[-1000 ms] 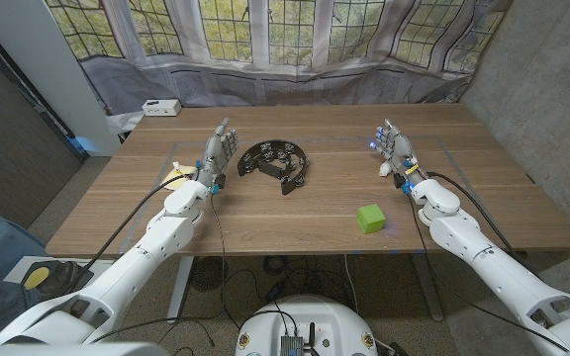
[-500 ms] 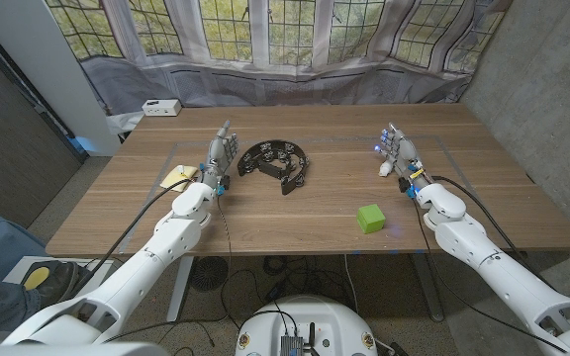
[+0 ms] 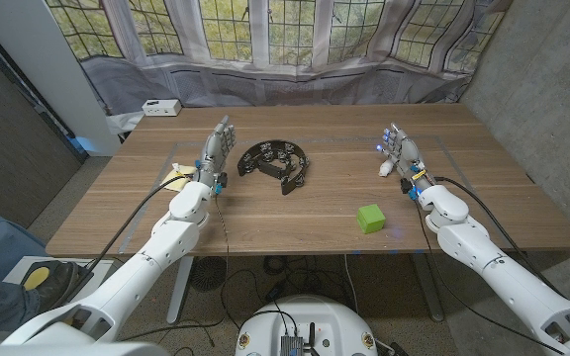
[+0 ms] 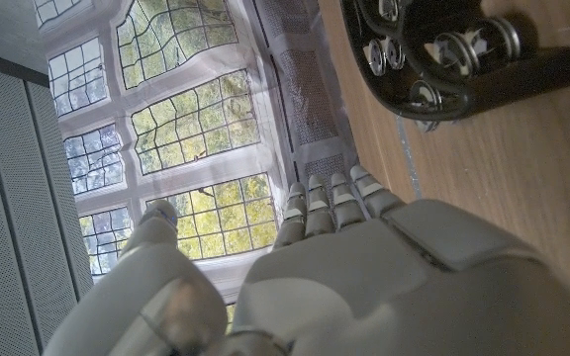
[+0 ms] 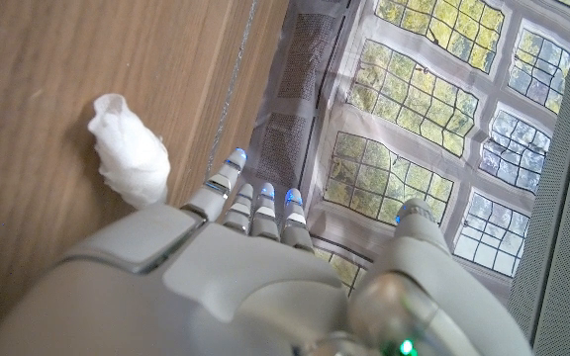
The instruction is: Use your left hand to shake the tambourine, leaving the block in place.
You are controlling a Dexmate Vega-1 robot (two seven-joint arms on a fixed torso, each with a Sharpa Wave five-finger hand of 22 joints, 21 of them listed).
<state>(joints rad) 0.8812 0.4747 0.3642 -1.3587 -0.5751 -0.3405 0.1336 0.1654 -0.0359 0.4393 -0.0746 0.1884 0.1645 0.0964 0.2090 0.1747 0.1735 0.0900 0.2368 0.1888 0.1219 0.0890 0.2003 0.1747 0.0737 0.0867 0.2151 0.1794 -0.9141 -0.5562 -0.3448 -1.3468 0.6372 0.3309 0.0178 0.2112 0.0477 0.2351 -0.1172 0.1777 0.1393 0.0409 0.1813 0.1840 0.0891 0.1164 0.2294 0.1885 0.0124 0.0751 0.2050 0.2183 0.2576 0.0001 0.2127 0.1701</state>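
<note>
A black half-moon tambourine (image 3: 276, 162) with metal jingles lies on the wooden table (image 3: 305, 213) a little left of centre; the left wrist view shows its jingles (image 4: 433, 49) close by. My left hand (image 3: 217, 151) stands just to its left, fingers straight and apart, holding nothing, a small gap from the rim. The same hand (image 4: 364, 267) appears from behind in its wrist view. A green block (image 3: 369, 218) sits toward the front right. My right hand (image 3: 396, 150) stands behind the block, fingers extended, nothing in it.
A crumpled white tissue (image 5: 127, 153) lies beside my right hand. A yellowish object (image 3: 176, 176) lies left of my left arm. A white box (image 3: 160, 107) sits at the table's far left corner. Curtained windows run behind the table.
My left hand has tilted slightly left and up, staying beside the tambourine. My right hand has edged a little to the right. Tambourine and block have not moved.
</note>
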